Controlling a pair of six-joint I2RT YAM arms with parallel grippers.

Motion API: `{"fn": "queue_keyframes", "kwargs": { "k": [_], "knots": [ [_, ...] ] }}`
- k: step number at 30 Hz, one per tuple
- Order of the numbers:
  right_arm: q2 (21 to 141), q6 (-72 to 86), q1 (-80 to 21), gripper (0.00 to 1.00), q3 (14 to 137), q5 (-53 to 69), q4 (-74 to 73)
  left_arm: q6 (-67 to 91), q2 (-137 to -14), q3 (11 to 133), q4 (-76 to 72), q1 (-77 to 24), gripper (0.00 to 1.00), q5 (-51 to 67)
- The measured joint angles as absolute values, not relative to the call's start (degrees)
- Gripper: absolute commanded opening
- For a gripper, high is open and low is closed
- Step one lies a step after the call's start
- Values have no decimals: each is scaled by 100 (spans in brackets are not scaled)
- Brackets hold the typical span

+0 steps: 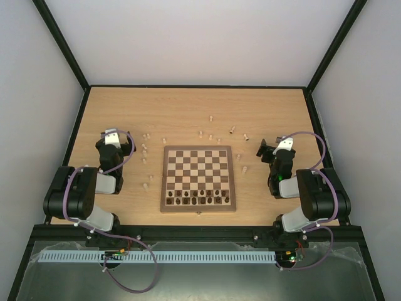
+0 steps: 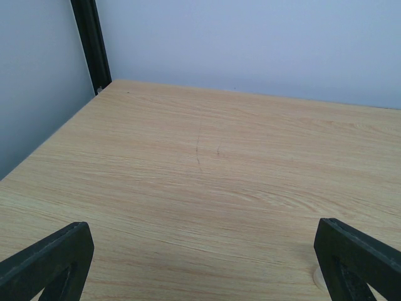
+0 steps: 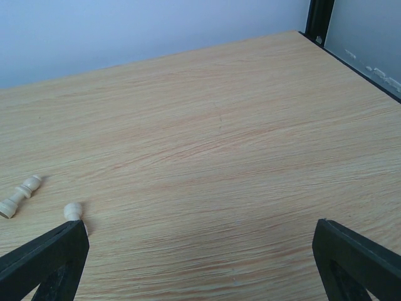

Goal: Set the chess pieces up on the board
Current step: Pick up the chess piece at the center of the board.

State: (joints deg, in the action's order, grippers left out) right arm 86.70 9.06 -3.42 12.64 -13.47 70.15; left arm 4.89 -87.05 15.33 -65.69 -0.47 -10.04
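**Q:** Which step do I log here?

**A:** The opening one, as I read it. No pale man stands on the board [image 1: 199, 179] yet. The chess pieces [image 1: 145, 151] lie scattered on the worktop [image 1: 125, 106]: a cluster just left of the board, a loose arc beyond its far edge, and two off its right side. Only the dark chessmen [image 1: 200, 197] are placed, on the two near rows.

**Q:** Hands?

**A:** The left hand [image 1: 111, 134] hovers left of the board, jaws spread wide with nothing between them. The right hand [image 1: 269, 149] sits right of the board, equally wide and empty. My right wrist view shows one pale piece lying on its side [image 3: 19, 195]. A smaller one [image 3: 73, 211], posture unclear, is just beside the finger [image 3: 50, 260] at the left of that view. Both are outside the jaws.

**Q:** Next move?

**A:** My judgement is to take one pale piece from the left cluster with the left hand. I need to turn that hand toward the cluster, descend straddling a single man, and close gently. The pieces are tiny and near each other, and toppled ones need a grip across the body. The target is the far two rows.
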Motion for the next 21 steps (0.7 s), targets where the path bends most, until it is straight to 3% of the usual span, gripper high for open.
{"fn": "queue_keyframes", "kwargs": {
  "k": [11, 21],
  "knots": [
    [8595, 827, -338, 99, 1341, -1081, 6729, 360, -8604, 1621, -6230, -211, 99, -1068],
    [6169, 1415, -388, 99, 2462, -742, 3929, 346, -6464, 2558, -4182, -904, 100, -1118]
  ]
}}
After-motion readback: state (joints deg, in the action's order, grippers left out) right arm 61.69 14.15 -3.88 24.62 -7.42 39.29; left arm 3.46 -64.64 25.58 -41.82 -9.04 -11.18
